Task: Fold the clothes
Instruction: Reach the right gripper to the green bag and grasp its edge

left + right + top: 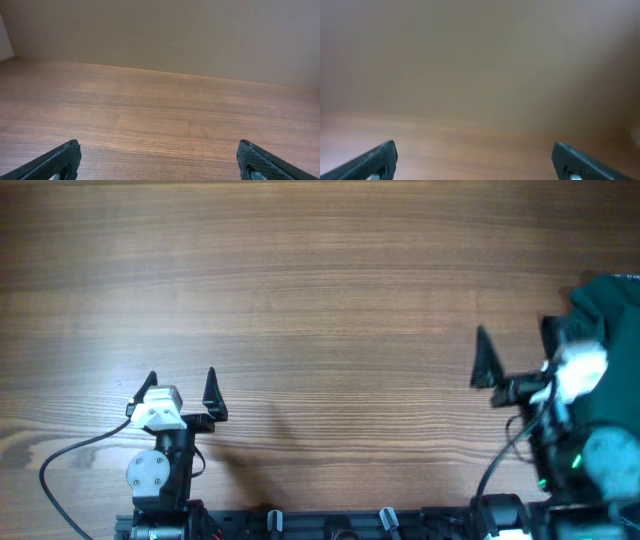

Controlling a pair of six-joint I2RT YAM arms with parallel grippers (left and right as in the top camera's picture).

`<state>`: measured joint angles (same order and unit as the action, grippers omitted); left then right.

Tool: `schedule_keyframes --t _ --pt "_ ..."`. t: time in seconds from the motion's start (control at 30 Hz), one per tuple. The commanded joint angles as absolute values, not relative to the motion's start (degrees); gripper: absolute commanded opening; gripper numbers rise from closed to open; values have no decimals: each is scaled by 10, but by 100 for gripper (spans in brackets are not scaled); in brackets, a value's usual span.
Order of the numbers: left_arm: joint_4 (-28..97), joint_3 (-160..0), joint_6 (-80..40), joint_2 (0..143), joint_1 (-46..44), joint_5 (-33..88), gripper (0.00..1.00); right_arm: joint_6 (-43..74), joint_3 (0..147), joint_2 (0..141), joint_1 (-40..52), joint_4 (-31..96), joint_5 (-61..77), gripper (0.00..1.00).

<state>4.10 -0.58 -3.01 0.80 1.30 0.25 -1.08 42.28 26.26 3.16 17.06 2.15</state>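
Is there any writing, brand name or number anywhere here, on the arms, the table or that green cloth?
None can be read: the table, the green cloth, the left gripper and the right gripper show no words, numbers or signs in any view.

Dark green clothes (610,305); table (320,280) warm brown (fine wood grain); wall (150,30) beige.

the table (300,270) spreads before both arms. the left gripper (180,377) sits over its near left part, the right gripper (513,345) over its right, well apart. the clothes (612,310) lie on the table's far right, just beside the right gripper. a wall (150,30) stands behind the table.
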Motion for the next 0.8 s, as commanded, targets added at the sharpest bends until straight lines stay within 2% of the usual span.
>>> schedule_keyframes --t 0.0,0.1,0.2,0.37,0.47,0.5,0.57,0.7,0.77 --pt "42 -3 -19 4 16 -1 100 -7 624 409 30 300 -87 100" --pt "42 -3 -19 4 16 -1 100 -29 795 584 28 468 -131 100" --pt "42 -3 -19 4 16 -1 100 -28 896 733 6 584 -81 100" --pt "42 -3 -19 4 16 -1 100 -22 915 853 7 613 18 100" --pt "42 -3 -19 4 16 -1 100 99 915 865 -6 617 -63 100" --pt "42 -3 -19 4 16 -1 100 163 915 861 -32 624 -99 100" --pt "42 -3 -19 4 16 -1 100 205 915 852 -108 642 -99 100" --pt "42 -3 -19 4 16 -1 100 210 914 849 -319 666 41 100" --pt "42 -3 -19 4 16 -1 100 211 914 849 -393 665 65 100"
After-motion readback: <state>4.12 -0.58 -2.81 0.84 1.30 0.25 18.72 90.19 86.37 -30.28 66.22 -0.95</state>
